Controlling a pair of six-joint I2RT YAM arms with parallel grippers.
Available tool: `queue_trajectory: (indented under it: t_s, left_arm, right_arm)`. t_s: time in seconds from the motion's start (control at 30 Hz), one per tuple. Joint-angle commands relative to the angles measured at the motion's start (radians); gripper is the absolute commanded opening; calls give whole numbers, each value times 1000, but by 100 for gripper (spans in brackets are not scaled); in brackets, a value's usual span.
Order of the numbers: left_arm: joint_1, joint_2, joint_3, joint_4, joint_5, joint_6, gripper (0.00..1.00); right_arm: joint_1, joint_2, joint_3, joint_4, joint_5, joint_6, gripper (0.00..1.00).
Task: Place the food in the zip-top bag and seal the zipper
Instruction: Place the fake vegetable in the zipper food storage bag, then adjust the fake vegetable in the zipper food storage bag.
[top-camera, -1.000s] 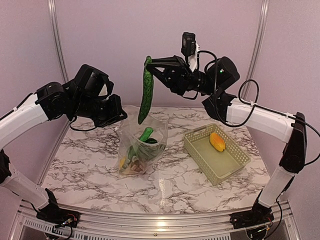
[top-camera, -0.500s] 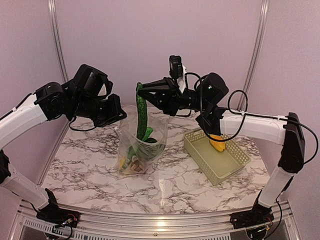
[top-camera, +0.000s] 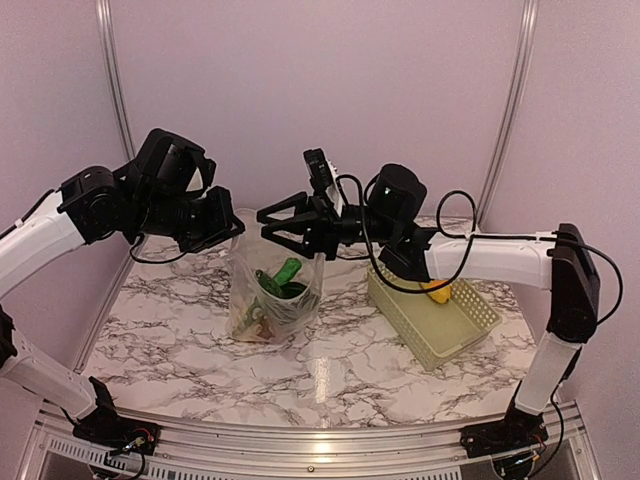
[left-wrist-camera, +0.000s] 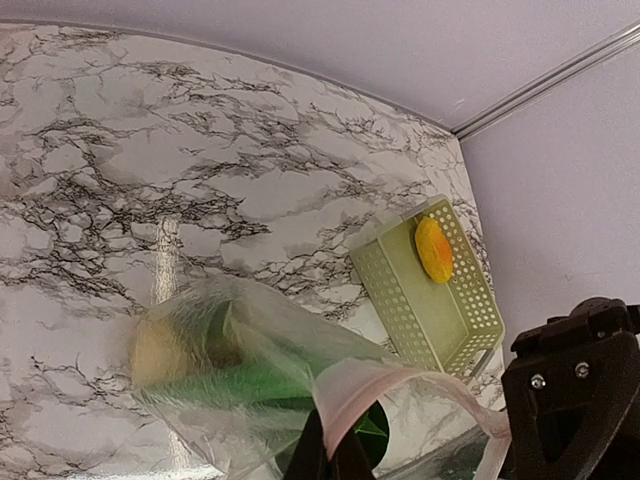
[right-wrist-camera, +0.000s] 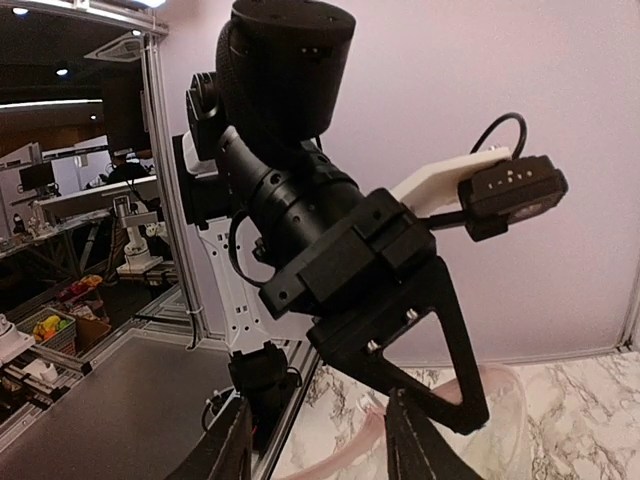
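Observation:
The clear zip-top bag (top-camera: 272, 292) stands upright on the marble table, mouth open. My left gripper (top-camera: 234, 238) is shut on its top edge; in the left wrist view the fingers (left-wrist-camera: 322, 455) pinch the pinkish zipper (left-wrist-camera: 420, 372) strip. Inside the bag lie a long green vegetable (top-camera: 286, 273) and brown and yellow food pieces (top-camera: 255, 322). My right gripper (top-camera: 265, 223) hangs open just above the bag's mouth with nothing between its fingers (right-wrist-camera: 235, 445). An orange-yellow oblong piece (top-camera: 436, 291) lies in the basket.
A pale green lattice basket (top-camera: 445, 325) sits right of the bag, under the right forearm; it also shows in the left wrist view (left-wrist-camera: 400, 290). Metal frame posts (top-camera: 112, 90) stand at the back corners.
My right gripper came down and left to the bag's mouth and opened. The long green vegetable it held now lies inside the bag. The left gripper kept its hold.

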Motion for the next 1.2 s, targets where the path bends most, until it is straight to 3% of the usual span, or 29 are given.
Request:
queue_trajectory:
  t_s: [0.0,0.23,0.33,0.57,0.73,0.97,1.17]
  left_arm:
    - [11,-41,-12,27,-47,44,0]
    - [12,-31,-38,62,-28,51,0]
    - [12,-29,-47,77,-13,52,0]
    - [11,-33,-52,79,-7,60,0]
    - [11,-39,-58,78,12,55,0]
    - [11,-56,-69,79,10,52,0]
    - [11,-60,-72,78,6,50,0]
  right_arm:
    - [-84,-91,91,-346,-58,-150,45]
    - [-161,-172,236,-881,-58,-485,41]
    - [-156,-210,239,-1015,-69,-615,38]
    - [-21,-230,289,-1339,-10,-981,34]
    - [36,-132,389,-1449,38,-1026,32]
    - [94,-34,489,-1525,52,-1073,45]
    - [108,45,561,-1593,68,-1081,45]
